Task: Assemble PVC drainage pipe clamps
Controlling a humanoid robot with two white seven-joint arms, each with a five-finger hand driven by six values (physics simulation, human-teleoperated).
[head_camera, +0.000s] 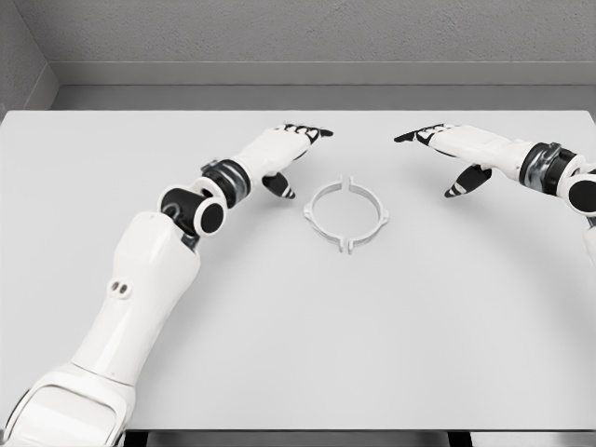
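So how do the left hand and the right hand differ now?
The left hand shows with its whole arm, bent at the elbow; the right hand shows only to the wrist. The left hand is nearer the clamp ring. Both are open, fingers pointing inward, holding nothing.

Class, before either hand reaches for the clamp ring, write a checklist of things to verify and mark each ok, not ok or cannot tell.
1. Clamp ring lies flat on the table: ok.
2. Left hand open, holding nothing: ok.
3. Right hand open, holding nothing: ok.
4. Ring sits between the hands, touched by neither: ok.
5. Ring halves already locked together: cannot tell.
6. Pipe present to fit: not ok, none in view.
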